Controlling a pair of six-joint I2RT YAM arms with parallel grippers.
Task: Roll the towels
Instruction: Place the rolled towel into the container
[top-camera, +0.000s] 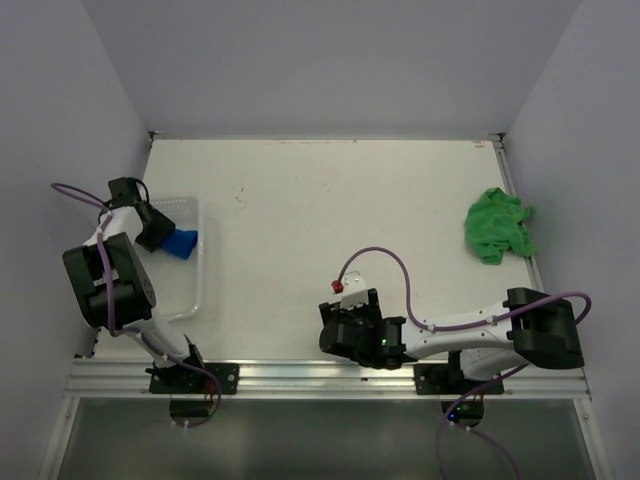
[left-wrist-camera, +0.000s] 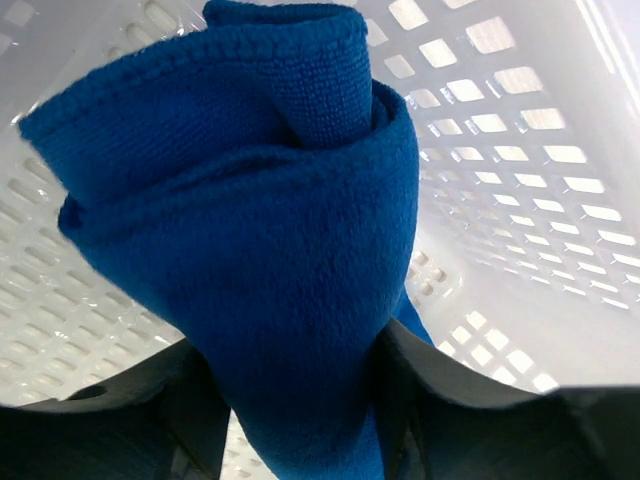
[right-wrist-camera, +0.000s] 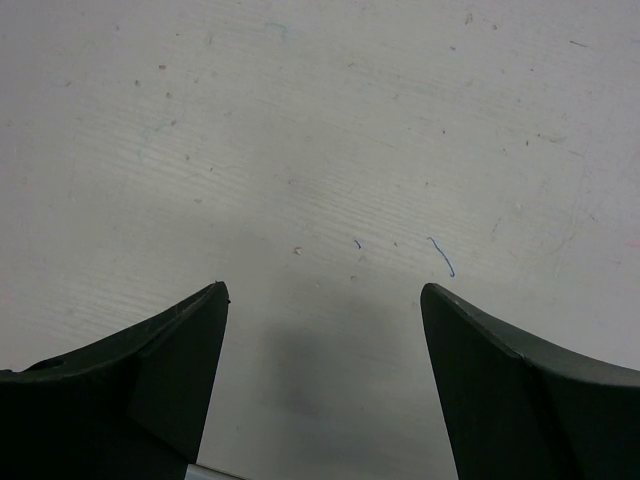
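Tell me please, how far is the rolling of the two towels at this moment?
Done: the blue towel looks rolled up. In hand: the left tool grips it in the white basket and has not yet let go. Left: the green towel lies crumpled near the far right edge, unrolled, and the right tool hangs open over bare table, away from it.

Left arm (top-camera: 105, 285) and right arm (top-camera: 450, 335) — black housings, white links, purple cables (top-camera: 378, 250).
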